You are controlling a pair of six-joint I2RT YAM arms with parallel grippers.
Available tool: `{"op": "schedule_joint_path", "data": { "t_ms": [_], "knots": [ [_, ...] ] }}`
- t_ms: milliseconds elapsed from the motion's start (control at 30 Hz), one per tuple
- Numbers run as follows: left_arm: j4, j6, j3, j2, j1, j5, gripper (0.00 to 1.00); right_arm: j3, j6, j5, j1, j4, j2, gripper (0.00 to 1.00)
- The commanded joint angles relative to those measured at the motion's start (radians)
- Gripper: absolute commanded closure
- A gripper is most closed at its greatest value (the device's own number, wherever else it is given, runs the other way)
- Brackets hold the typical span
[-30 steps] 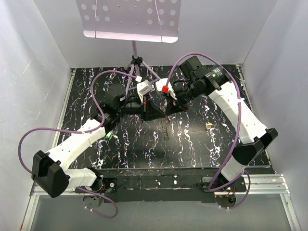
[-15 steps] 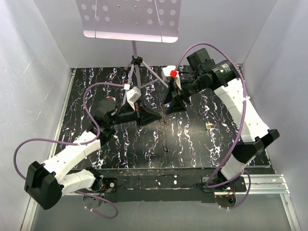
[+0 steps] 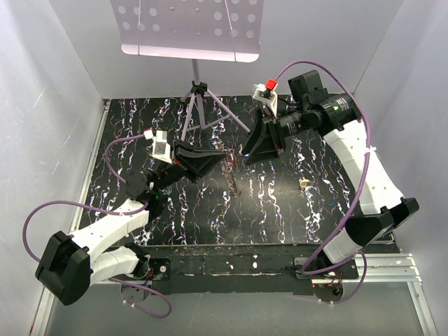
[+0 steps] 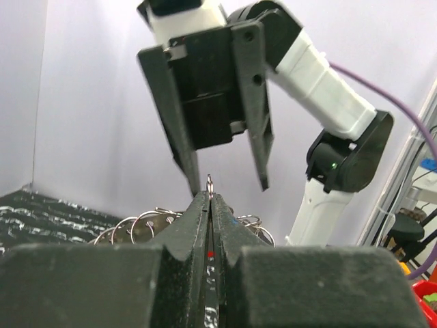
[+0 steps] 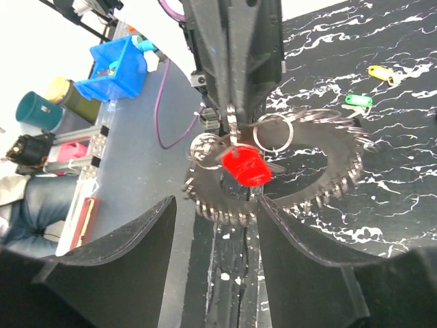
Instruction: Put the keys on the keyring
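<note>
My left gripper point(image 3: 221, 157) point(image 4: 209, 195) is shut on the keyring point(image 5: 308, 195), a toothed grey ring that hangs below its tips over the table's middle point(image 3: 232, 173). A small split ring pokes up between the closed fingertips, and further loops point(image 4: 147, 219) show behind them. A red key point(image 5: 246, 167) hangs on the keyring just under the left fingers. My right gripper point(image 3: 246, 152) point(image 5: 217, 205) point(image 4: 229, 188) stands open, facing the left one a short way off, touching nothing. Green point(image 5: 356, 100) and yellow point(image 5: 381, 71) keys lie on the table, and a cream key point(image 3: 304, 183) lies right of centre.
A music stand point(image 3: 190, 28) rises at the back, its tripod point(image 3: 199, 105) just behind both grippers. White walls close the left, right and back sides of the black marbled table point(image 3: 280, 217).
The two grippers were together at the ring. My right gripper has opened and risen. My left arm has risen too, keeping the keyring with the red key.
</note>
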Motion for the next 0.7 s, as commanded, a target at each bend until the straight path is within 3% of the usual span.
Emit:
{"op": "schedule_joint_path", "data": {
  "t_ms": [0, 233, 667],
  "knots": [
    [0.153, -0.059, 0.026, 0.002, -0.002, -0.042, 1.00, -0.024, 0.234, -0.059, -0.004, 0.200, -0.019, 0.41],
    [0.135, -0.066, 0.035, 0.011, -0.004, -0.040, 1.00, -0.004, 0.334, -0.105, -0.003, 0.277, -0.014, 0.45],
    [0.112, -0.069, 0.064, 0.043, -0.013, -0.026, 1.00, 0.044, 0.342, 0.018, 0.035, 0.280, 0.020, 0.58]
  ]
}}
